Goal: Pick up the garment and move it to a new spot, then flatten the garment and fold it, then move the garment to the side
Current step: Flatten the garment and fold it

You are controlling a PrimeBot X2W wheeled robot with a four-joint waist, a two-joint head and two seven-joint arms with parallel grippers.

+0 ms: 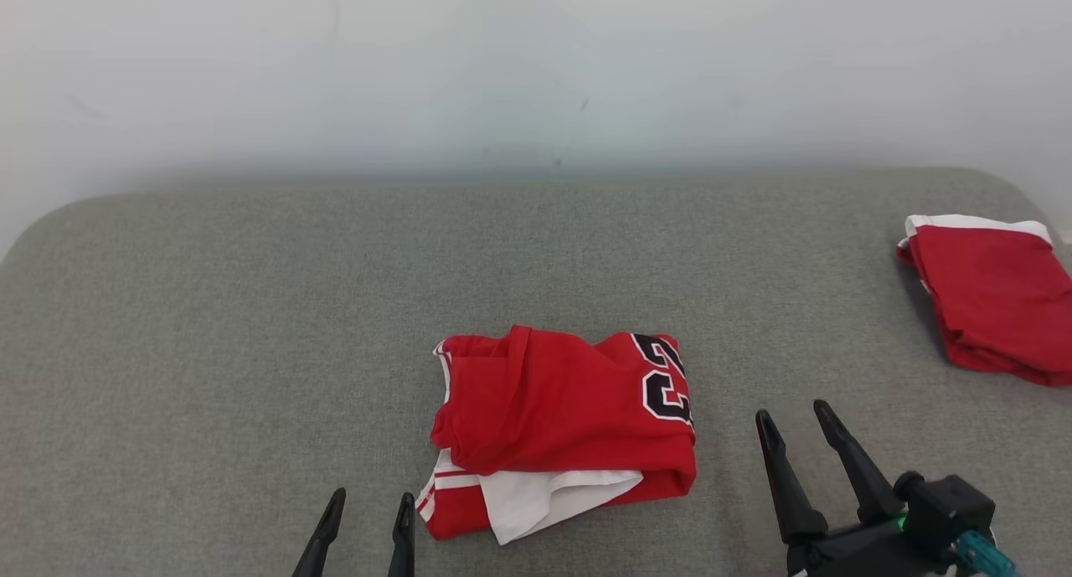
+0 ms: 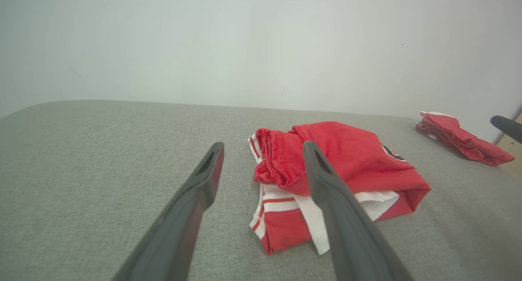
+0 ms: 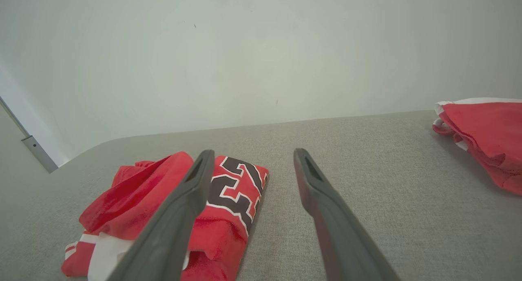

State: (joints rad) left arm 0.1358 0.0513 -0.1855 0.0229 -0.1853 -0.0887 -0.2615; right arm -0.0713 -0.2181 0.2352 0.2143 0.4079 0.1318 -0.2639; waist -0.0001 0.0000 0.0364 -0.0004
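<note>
Red with white trim, the garment (image 1: 561, 426) lies loosely folded at the near middle of the grey tabletop (image 1: 209, 326). Black digits (image 3: 236, 187), apparently 23, are printed on it. Moving it aside is judged the step in hand; its edges must be gripped. It is flanked by the left end effector (image 1: 373, 496) and right end effector (image 1: 791, 410), both spread wide and empty. Another red bundle (image 1: 992, 296) lies far right.

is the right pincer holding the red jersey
No, the right pincer stands open beside the red jersey, with bare grey surface between them.
</note>
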